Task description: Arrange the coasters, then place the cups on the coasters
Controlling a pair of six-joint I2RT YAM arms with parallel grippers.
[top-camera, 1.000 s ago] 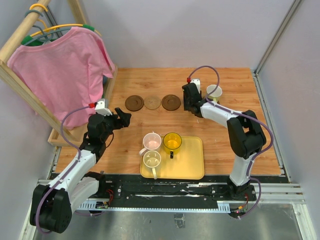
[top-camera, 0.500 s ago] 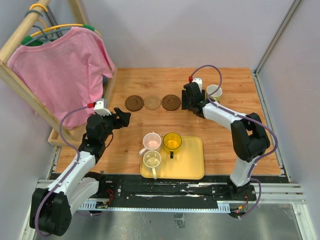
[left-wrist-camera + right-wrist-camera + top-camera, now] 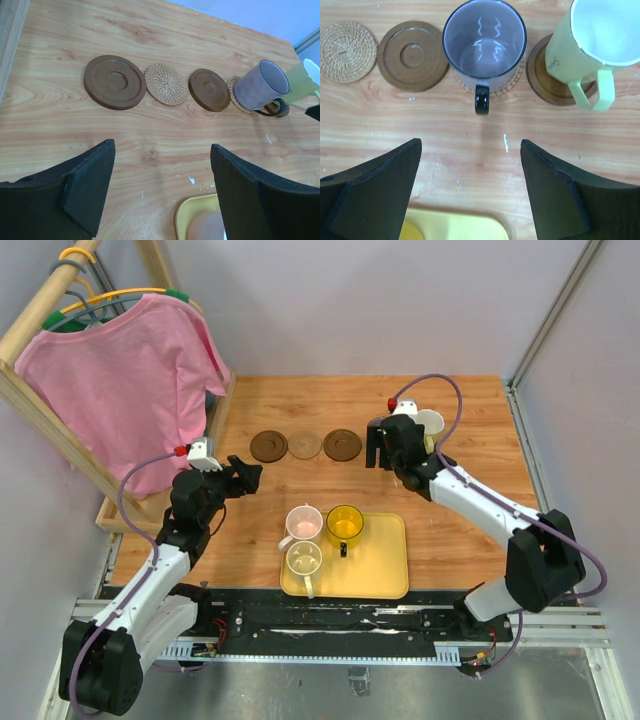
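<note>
Four coasters show in a row in the right wrist view: a tan woven one [image 3: 347, 45], a dark brown one [image 3: 412, 55], a tan one [image 3: 516, 80] under the grey-purple cup [image 3: 484, 45], and a dark one [image 3: 545, 75] under the pale green cup with a white inside [image 3: 592, 45]. My right gripper [image 3: 470, 185] is open and empty, just on the near side of the grey-purple cup's handle. The pink cup [image 3: 304, 523], yellow cup [image 3: 345, 524] and cream cup [image 3: 303, 558] stand on the yellow tray [image 3: 385, 565]. Left of the tray, my left gripper [image 3: 240, 475] hangs open and empty.
A wooden rack with a pink shirt [image 3: 125, 380] fills the far left. Grey walls close the table at the back and right. The left wrist view shows the coaster row [image 3: 114, 82] ahead and the tray's corner [image 3: 187, 220] below its fingers.
My right gripper has opened, letting go of the grey-purple cup on the tan coaster, and drawn back toward the near side. The left arm has hardly moved.
</note>
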